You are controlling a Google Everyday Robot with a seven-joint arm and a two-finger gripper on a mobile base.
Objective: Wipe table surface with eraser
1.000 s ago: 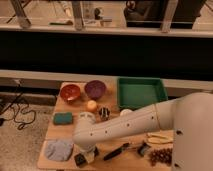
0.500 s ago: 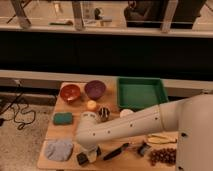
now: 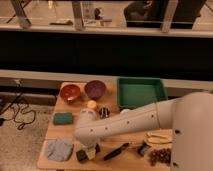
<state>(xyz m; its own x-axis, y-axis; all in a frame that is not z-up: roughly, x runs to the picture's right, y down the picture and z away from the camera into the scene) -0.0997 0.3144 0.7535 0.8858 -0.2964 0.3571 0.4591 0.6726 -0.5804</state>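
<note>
The light tan table surface (image 3: 70,132) fills the lower middle of the camera view. My white arm reaches across it from the right, and the gripper (image 3: 88,151) points down at the front left, just right of a grey cloth. It is shut on the eraser (image 3: 82,155), a small dark block pressed against the tabletop near the front edge. The arm hides the middle of the table.
An orange bowl (image 3: 70,92), a purple bowl (image 3: 95,89) and a green tray (image 3: 141,93) line the back. A teal sponge (image 3: 63,118) and the grey cloth (image 3: 59,149) lie at the left. A black-handled utensil (image 3: 117,151) and dark round pieces (image 3: 160,156) lie at the front right.
The gripper and eraser have shifted only slightly at the front left of the table. Everything else on the table stays in place.
</note>
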